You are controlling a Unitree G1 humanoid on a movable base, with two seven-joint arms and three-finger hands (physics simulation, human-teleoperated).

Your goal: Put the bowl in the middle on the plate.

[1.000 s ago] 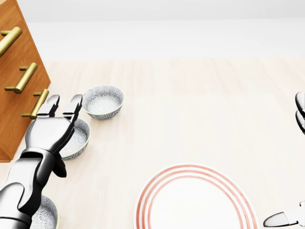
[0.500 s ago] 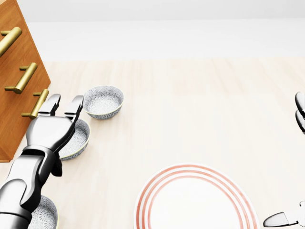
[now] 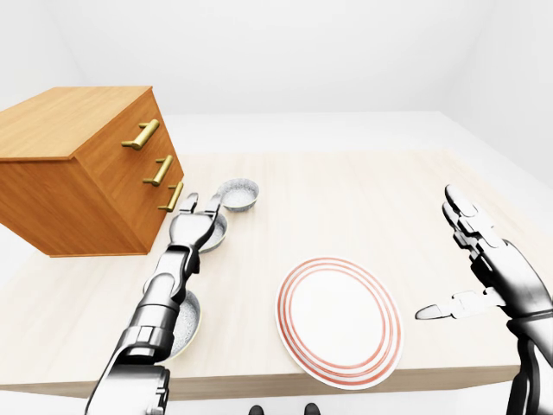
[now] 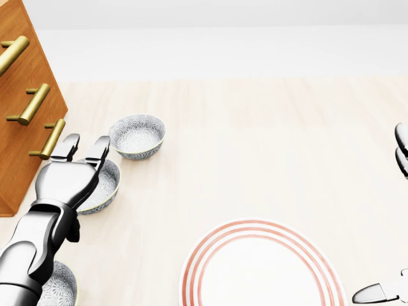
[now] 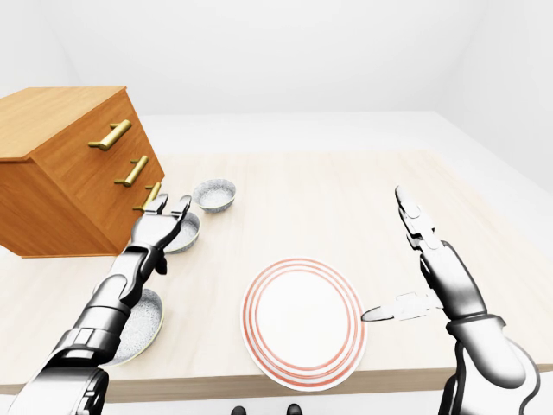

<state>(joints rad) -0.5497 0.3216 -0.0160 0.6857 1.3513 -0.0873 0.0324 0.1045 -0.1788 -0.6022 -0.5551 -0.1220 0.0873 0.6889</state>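
Three patterned grey bowls stand in a line at the left of the head view: the top bowl (image 4: 137, 136), the middle bowl (image 4: 105, 185) and the bottom bowl (image 4: 60, 287), which my forearm partly covers. My left hand (image 4: 83, 152) hovers over the left half of the middle bowl, open, with two fingers pointing up the view past the bowl's rim; I cannot tell whether it touches the bowl. The red-ringed white plate (image 4: 255, 224) lies at the bottom centre with nothing on it. My right hand (image 3: 471, 259) hangs open, fingers spread, to the right of the plate.
A wooden drawer chest (image 4: 25, 95) with brass handles stands close to the left of the bowls and my left hand. The table's near edge (image 3: 346, 380) runs just below the plate in the left-eye view.
My left hand has slid slightly down the head view, its fingertips now lower over the middle bowl. The bowls, the plate and the right hand have not moved.
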